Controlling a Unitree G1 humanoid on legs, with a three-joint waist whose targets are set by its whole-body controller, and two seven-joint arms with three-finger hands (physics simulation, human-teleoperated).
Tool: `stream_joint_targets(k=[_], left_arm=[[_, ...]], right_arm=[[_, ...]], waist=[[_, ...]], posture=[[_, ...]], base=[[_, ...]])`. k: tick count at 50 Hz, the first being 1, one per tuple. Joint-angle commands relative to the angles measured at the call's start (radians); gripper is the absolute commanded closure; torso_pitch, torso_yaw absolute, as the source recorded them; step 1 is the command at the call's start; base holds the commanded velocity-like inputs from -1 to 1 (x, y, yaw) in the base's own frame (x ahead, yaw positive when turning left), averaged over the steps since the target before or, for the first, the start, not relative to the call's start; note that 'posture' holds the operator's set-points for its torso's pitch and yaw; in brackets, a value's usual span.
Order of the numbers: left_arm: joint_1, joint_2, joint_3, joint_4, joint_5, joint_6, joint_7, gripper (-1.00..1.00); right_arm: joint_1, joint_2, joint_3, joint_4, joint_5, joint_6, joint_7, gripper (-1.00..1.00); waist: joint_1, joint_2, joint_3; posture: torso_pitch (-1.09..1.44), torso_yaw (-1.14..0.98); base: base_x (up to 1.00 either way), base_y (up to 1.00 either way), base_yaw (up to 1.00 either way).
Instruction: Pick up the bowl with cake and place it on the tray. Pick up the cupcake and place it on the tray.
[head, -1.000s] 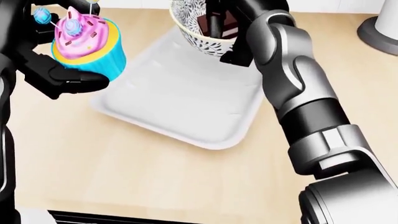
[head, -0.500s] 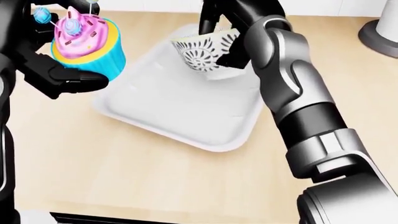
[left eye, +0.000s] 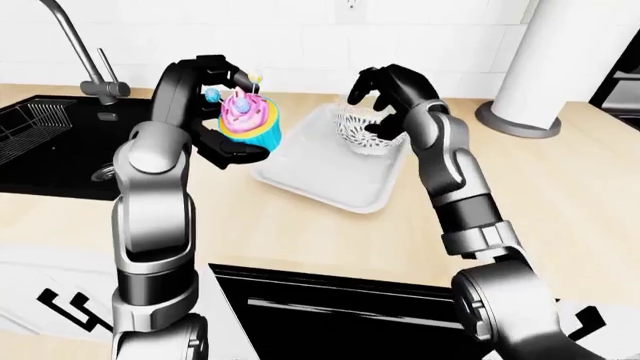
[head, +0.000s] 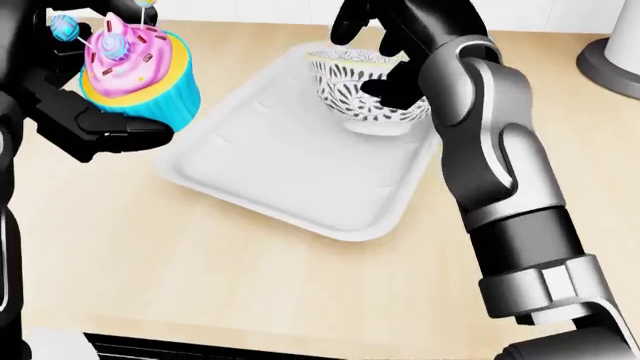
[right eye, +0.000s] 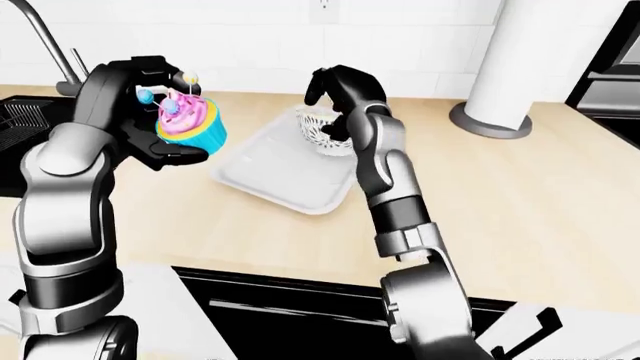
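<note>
A pink-frosted cupcake (head: 140, 75) in a blue wrapper hangs above the wooden counter, left of the white tray (head: 290, 172). My left hand (head: 95, 86) is shut on it, black fingers wrapped under and behind the wrapper. The patterned white bowl (head: 365, 94) stands upright on the tray's upper right corner; the cake inside is hidden from here. My right hand (head: 385, 49) arches just over the bowl's rim, its fingers (left eye: 372, 82) spread and open. I cannot tell if a fingertip still touches the rim.
A black sink (left eye: 50, 142) with a tall faucet (left eye: 85, 52) lies at the left of the left-eye view. A white cylinder on a grey base (left eye: 520, 90) stands right of the tray. The counter's edge runs along the bottom, with dark appliance fronts below.
My right hand brought the tilted bowl down and right, set it upright on the tray, and opened its fingers off it. The cupcake in my left hand stayed still.
</note>
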Motion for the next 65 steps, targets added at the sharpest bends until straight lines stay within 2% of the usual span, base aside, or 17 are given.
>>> stream_joint_targets(k=[1, 4, 14, 23, 27, 34, 41, 45, 48, 49, 52, 65], left_arm=[[-0.042, 0.009, 0.009, -0.033, 0.006, -0.029, 0.012, 1.0], [-0.045, 0.008, 0.009, -0.028, 0.008, -0.032, 0.011, 1.0], [-0.044, 0.002, 0.005, -0.012, 0.01, -0.046, 0.017, 1.0], [-0.083, -0.022, -0.021, 0.015, 0.028, -0.039, 0.018, 1.0], [-0.109, -0.049, -0.031, 0.061, 0.023, -0.052, 0.03, 1.0], [-0.138, -0.089, -0.045, 0.155, 0.004, -0.094, 0.064, 1.0], [-0.138, -0.137, -0.069, 0.239, -0.013, -0.14, 0.089, 1.0], [-0.141, -0.148, -0.073, 0.272, -0.021, -0.161, 0.1, 1.0], [-0.144, -0.152, -0.075, 0.295, -0.024, -0.175, 0.108, 1.0], [-0.146, -0.153, -0.075, 0.306, -0.025, -0.182, 0.112, 1.0], [-0.147, -0.156, -0.076, 0.337, -0.028, -0.204, 0.122, 1.0], [-0.149, -0.167, -0.082, 0.495, -0.027, -0.312, 0.179, 1.0]], right_arm=[[-0.038, -0.012, -0.014, -0.052, -0.001, 0.001, -0.007, 0.08], [-0.039, -0.018, -0.021, -0.088, 0.007, 0.014, 0.017, 0.07], [0.015, -0.035, -0.049, -0.384, 0.06, 0.142, 0.17, 0.05], [0.083, -0.08, -0.107, -0.746, 0.13, 0.33, 0.313, 0.04], [0.117, -0.1, -0.127, -0.879, 0.181, 0.417, 0.342, 0.03], [0.186, -0.14, -0.168, -1.044, 0.293, 0.537, 0.331, -0.02], [0.277, -0.195, -0.236, -1.185, 0.423, 0.634, 0.293, -0.19], [0.326, -0.217, -0.249, -1.235, 0.478, 0.66, 0.264, -0.25], [0.36, -0.231, -0.268, -1.268, 0.517, 0.675, 0.247, -0.5], [0.37, -0.236, -0.274, -1.281, 0.527, 0.683, 0.243, -0.72], [0.391, -0.247, -0.28, -1.306, 0.548, 0.697, 0.228, -1.0], [0.459, -0.251, -0.292, -1.329, 0.584, 0.681, 0.189, -1.0]], waist=[[-0.001, 0.003, -0.026], [-0.001, 0.003, -0.027], [-0.002, 0.002, -0.022], [0.0, -0.005, -0.019], [0.001, -0.008, -0.016], [0.0, -0.013, -0.018], [0.001, -0.02, -0.02], [0.0, -0.023, -0.02], [-0.001, -0.025, -0.021], [-0.001, -0.025, -0.022], [-0.002, -0.026, -0.023], [-0.003, -0.03, -0.032]], posture=[[-0.19, 0.0], [-0.19, 0.0], [-0.19, 0.0], [-0.19, 0.0], [-0.19, 0.0], [-0.19, 0.0], [-0.19, 0.0], [-0.19, 0.0], [-0.19, 0.0], [-0.19, 0.0], [-0.19, 0.0], [-0.19, 0.0]], base=[[0.0, 0.0, 0.0], [0.0, 0.0, 0.0], [0.0, 0.0, 0.0], [0.0, 0.0, 0.0], [0.0, 0.0, 0.0], [0.0, 0.0, 0.0], [0.0, 0.0, 0.0], [0.0, 0.0, 0.0], [0.0, 0.0, 0.0], [0.0, 0.0, 0.0], [0.0, 0.0, 0.0], [0.0, 0.0, 0.0]])
